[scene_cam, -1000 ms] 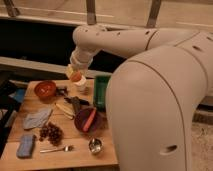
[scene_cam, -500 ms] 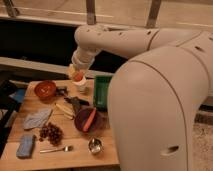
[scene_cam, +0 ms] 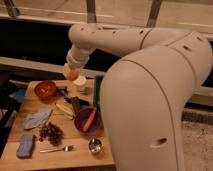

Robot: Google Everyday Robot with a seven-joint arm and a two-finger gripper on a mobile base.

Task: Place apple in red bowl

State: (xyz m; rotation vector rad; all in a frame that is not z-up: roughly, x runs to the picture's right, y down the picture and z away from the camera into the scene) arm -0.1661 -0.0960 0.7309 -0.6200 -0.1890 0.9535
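Camera view shows the pincer point(scene_cam: 70, 71) over the far side of the wooden worktop point(scene_cam: 75, 156), its fingers closed on the small round orange-peach apple point(scene_cam: 74, 75), which is held clear of the surface. A small white cup point(scene_cam: 80, 83) stands just right of it. The small round orange-red bowl point(scene_cam: 45, 89) sits to the left, apart from the apple. Nearer lies a larger dark purple bowl point(scene_cam: 80, 122) holding a long orange carrot stick point(scene_cam: 90, 120), with a tiny steel cup point(scene_cam: 95, 145) nearest.

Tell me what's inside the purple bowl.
A carrot lies slanted in the purple bowl; the floor under it is covered. The gripper holds the apple above the table, right of the red bowl.
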